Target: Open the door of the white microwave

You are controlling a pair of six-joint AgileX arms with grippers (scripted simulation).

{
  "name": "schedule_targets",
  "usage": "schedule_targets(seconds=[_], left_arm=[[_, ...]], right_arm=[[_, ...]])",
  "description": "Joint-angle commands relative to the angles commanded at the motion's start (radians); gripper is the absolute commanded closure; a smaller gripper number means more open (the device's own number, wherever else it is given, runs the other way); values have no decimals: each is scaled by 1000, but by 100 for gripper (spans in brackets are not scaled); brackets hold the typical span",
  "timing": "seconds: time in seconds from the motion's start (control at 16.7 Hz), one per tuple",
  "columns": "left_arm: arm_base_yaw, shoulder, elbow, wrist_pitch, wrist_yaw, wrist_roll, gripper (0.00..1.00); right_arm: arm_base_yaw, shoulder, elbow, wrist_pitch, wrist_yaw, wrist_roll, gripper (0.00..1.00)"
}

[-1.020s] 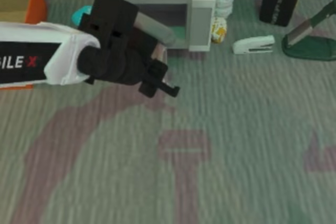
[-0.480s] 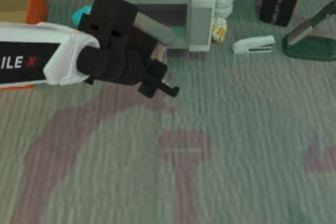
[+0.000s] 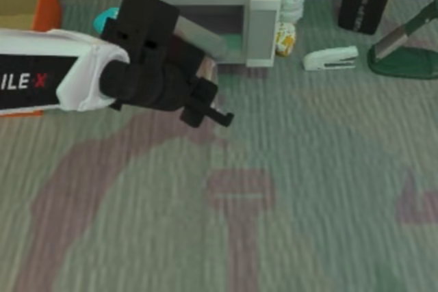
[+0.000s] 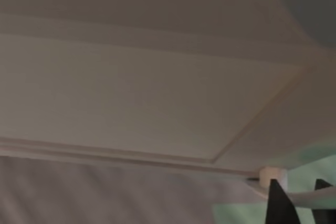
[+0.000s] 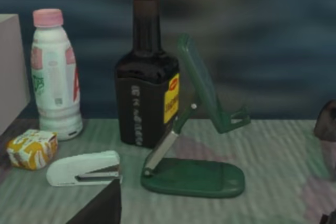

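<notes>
Door swung ajar, white microwave cavity bare; left pincer parted beside it.

Open door blocks microwave front; stapler right.

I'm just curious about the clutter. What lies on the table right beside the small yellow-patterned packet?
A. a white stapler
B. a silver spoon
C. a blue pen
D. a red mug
A: the white stapler lies on the table next to the small yellow-patterned packet, in front of the white bottle with the pink cap.
</notes>
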Motion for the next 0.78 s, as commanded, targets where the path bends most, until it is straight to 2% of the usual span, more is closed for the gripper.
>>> schedule_targets(seconds=[0.3,0.78], left_arm=[[0,0,0,0,0,0,100],[27,-18,-20,-9,54,65,100]], right_arm=[[0,0,0,0,0,0,0],[0,0,0,0,0,0,0]])
